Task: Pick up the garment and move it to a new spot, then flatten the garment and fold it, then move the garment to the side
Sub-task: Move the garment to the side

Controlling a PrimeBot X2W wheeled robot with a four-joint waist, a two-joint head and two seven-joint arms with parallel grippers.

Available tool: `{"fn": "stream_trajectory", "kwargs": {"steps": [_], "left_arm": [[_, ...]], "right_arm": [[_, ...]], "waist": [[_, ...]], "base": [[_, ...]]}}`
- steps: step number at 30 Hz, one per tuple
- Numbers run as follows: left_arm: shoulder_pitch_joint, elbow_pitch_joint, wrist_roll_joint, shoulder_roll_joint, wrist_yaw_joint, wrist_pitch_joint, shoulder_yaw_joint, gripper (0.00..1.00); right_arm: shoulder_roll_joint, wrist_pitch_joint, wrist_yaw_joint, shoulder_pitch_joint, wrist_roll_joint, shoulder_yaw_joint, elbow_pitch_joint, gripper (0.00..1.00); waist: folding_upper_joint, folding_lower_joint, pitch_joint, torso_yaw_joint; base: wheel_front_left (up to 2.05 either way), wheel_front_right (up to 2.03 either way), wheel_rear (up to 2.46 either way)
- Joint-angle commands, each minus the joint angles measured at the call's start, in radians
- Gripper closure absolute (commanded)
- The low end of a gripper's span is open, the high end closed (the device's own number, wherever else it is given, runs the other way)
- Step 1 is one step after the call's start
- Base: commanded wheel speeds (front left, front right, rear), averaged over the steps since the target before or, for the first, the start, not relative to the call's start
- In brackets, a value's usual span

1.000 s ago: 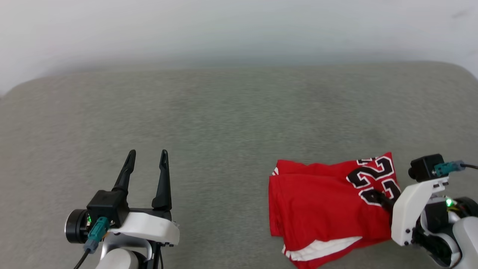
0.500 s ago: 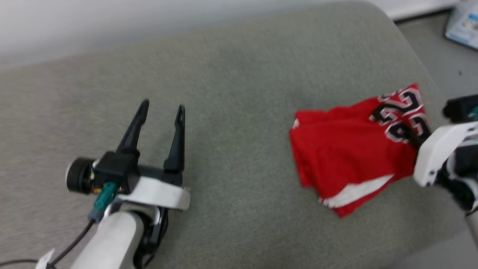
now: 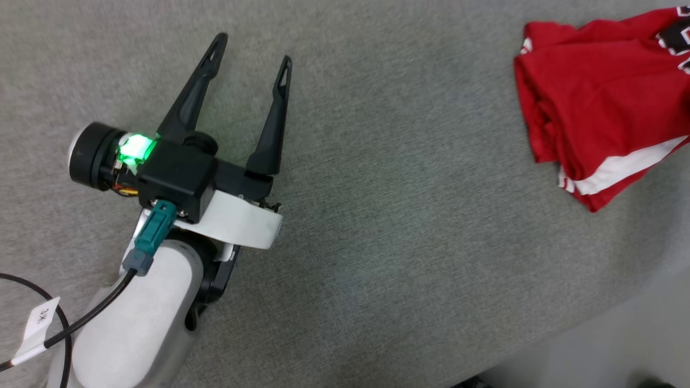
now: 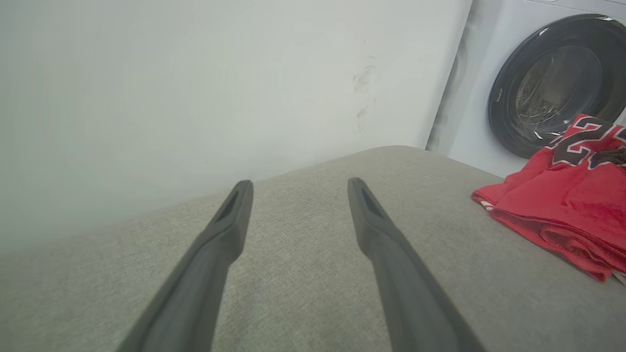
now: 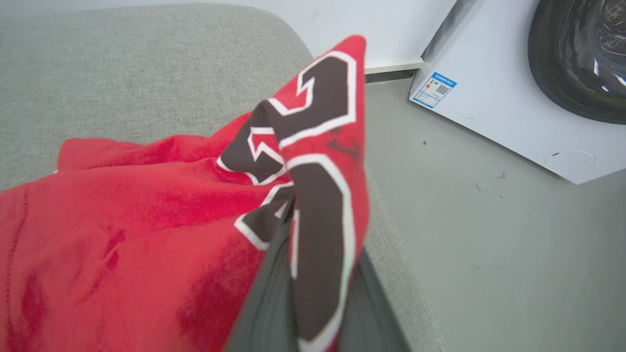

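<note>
Gripping a fold of the garment [image 5: 146, 210] right at its black lettering, the right hand [image 5: 292, 220] is clamped shut on the cloth, which tents up over its fingers. The rest of the red shirt lies in loose, bunched layers on the grey padded surface [image 3: 404, 215], at the edge nearest the washing machine [image 4: 552, 83]. The left hand [image 3: 252, 48] holds nothing. Its jaws are spread wide over bare fabric, well apart from the shirt on the side away from the washing machine.

The pinch takes only a narrow fold (how many layers it catches I cannot tell). A pull could therefore slide the top layer free and leave the stack behind, or drag the folds askew. The shirt also sits close to the rounded edge toward the washing machine, so if it were carried further that way its loose part could slip off onto the floor [image 5: 489, 254]. With one hand doing the work, whatever hangs free would likely unfold.

The padded surface is a coarse grey weave, soft and round-cornered, and probably grips jersey cloth a little. Beside the washing machine stands a plain pale wall [image 4: 195, 73]. The machine itself is white, with a dark round door and a small label [image 5: 434, 89].
</note>
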Motion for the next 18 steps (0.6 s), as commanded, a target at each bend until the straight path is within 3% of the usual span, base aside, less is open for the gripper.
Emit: {"fn": "stream_trajectory", "kwargs": {"steps": [1, 2, 3, 4, 12, 18], "left_arm": [[-0.012, -0.006, 0.006, 0.007, -0.003, 0.002, -0.001, 0.00], [-0.021, -0.010, 0.011, 0.009, -0.004, 0.007, -0.003, 0.00], [-0.026, -0.015, 0.015, 0.009, -0.005, 0.012, -0.007, 0.00], [-0.030, -0.018, 0.017, 0.009, -0.006, 0.016, -0.010, 0.00], [-0.016, 0.001, 0.006, 0.003, 0.000, 0.006, -0.017, 0.00], [0.040, 0.039, -0.026, -0.015, 0.017, -0.042, -0.007, 0.00]], "right_arm": [[0.007, -0.009, -0.001, -0.020, -0.005, -0.002, 0.011, 1.00], [0.014, -0.033, -0.001, -0.032, -0.011, -0.001, 0.028, 0.84], [0.021, -0.060, -0.001, -0.045, -0.016, -0.003, 0.048, 0.55], [0.025, -0.084, -0.001, -0.053, -0.028, -0.002, 0.072, 0.00], [0.018, -0.243, -0.001, -0.104, -0.124, -0.057, 0.282, 0.00], [0.000, -0.298, -0.001, -0.086, -0.198, -0.088, 0.317, 0.00]], "waist": [[0.0000, -0.0002, 0.064, 0.004], [0.0000, -0.0002, 0.075, 0.007], [0.0000, -0.0002, 0.084, 0.009], [0.0000, -0.0002, 0.089, 0.012], [0.0000, -0.0002, 0.060, 0.026], [0.0000, -0.0002, -0.037, 0.032]], "base": [[0.00, 0.00, 0.00], [0.00, 0.00, 0.00], [0.00, 0.00, 0.00], [0.00, 0.00, 0.00], [0.00, 0.00, 0.00], [0.00, 0.00, 0.00]]}}
